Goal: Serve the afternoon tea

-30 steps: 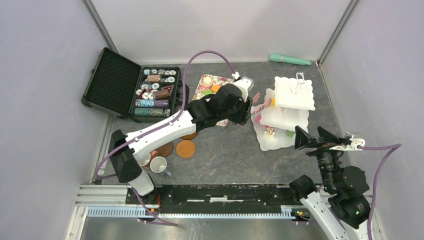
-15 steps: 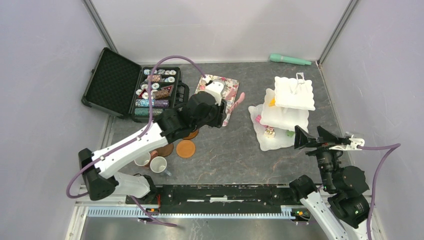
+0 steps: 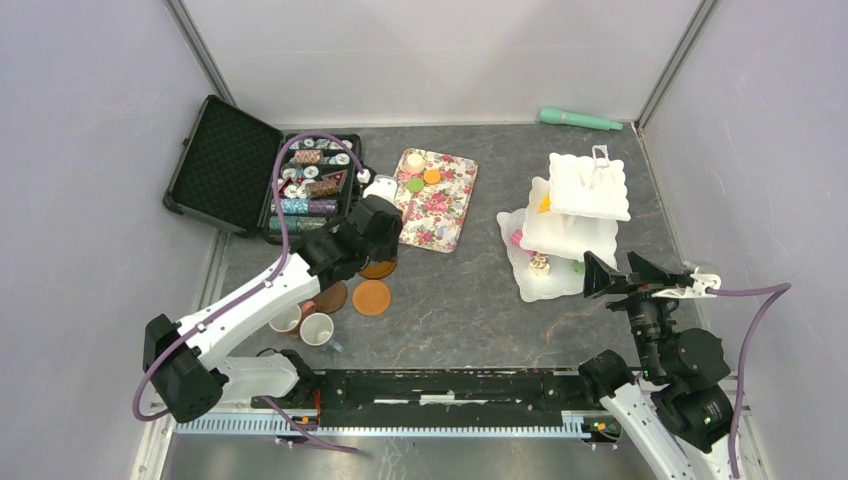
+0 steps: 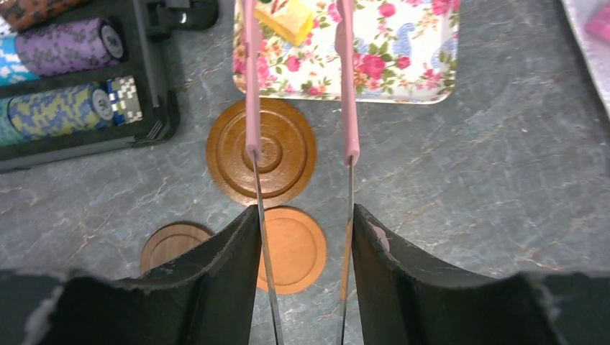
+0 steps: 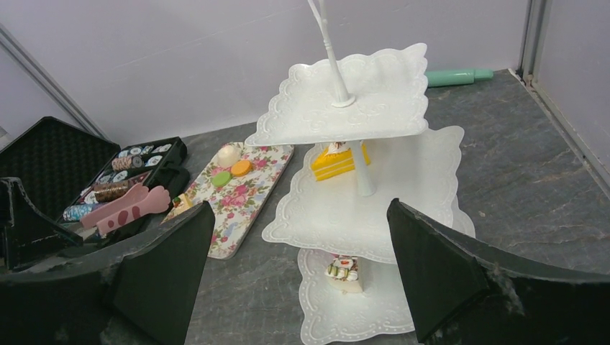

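Note:
My left gripper point(image 3: 372, 222) point(image 4: 305, 212) holds pink-tipped metal tongs point(image 4: 252, 108), which hang open and empty over a brown saucer point(image 4: 261, 152) near the tray's edge. A yellow pastry point(image 4: 288, 16) lies on the tray between the tips. Two more saucers point(image 3: 372, 297) point(image 3: 330, 297) and two mugs point(image 3: 317, 328) point(image 3: 288, 318) sit by the left arm. The white three-tier stand point(image 3: 575, 215) point(image 5: 360, 108) holds a yellow cake point(image 5: 332, 162) on the middle tier and a cream cake point(image 5: 344, 269) on the bottom one. My right gripper point(image 3: 612, 265) point(image 5: 298, 208) is open and empty in front of the stand.
The floral tray point(image 3: 437, 198) holds white, orange and green pastries point(image 3: 415, 160). An open black case of poker chips point(image 3: 310, 190) stands at the back left. A green roller point(image 3: 580, 120) lies along the back wall. Pale walls close in both sides.
My left arm has swung back left from the stand, across the tray, to above the saucers, carrying the tongs. The right arm has barely moved.

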Tool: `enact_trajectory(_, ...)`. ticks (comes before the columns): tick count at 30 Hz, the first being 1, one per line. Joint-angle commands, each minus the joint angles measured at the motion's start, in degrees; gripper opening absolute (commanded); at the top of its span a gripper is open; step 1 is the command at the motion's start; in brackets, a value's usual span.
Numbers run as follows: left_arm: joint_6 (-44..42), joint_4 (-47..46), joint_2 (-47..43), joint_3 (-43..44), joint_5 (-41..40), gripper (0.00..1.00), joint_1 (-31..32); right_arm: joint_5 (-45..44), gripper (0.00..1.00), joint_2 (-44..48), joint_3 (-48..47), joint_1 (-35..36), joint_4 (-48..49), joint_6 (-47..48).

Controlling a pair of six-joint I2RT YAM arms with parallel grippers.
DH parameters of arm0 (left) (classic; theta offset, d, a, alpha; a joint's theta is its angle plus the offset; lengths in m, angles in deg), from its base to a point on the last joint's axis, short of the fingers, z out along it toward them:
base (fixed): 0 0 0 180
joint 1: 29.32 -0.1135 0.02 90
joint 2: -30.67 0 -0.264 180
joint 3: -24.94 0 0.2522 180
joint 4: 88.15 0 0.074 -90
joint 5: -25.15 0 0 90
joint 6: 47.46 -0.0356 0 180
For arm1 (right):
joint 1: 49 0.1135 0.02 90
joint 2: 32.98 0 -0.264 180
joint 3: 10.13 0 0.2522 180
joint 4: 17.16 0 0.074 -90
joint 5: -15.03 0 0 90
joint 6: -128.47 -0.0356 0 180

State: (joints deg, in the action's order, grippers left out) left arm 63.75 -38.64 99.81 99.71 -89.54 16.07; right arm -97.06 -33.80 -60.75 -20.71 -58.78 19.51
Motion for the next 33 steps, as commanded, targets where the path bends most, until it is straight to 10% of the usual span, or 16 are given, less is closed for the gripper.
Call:
enact_trajectory(1, 2.72, -1.28, -0.18, -0.63, -2.77, 0.54, -2.06, 0.27, 0.98, 2.60, 1.02, 0.18, 1.51, -1.08)
enact_trajectory(33, 17.04, -4.37, 20.87, 10.08, -0.89, 0.56, -5.31, -1.05, 0.98, 2.66, 1.09, 0.18, 0.42, -0.44)
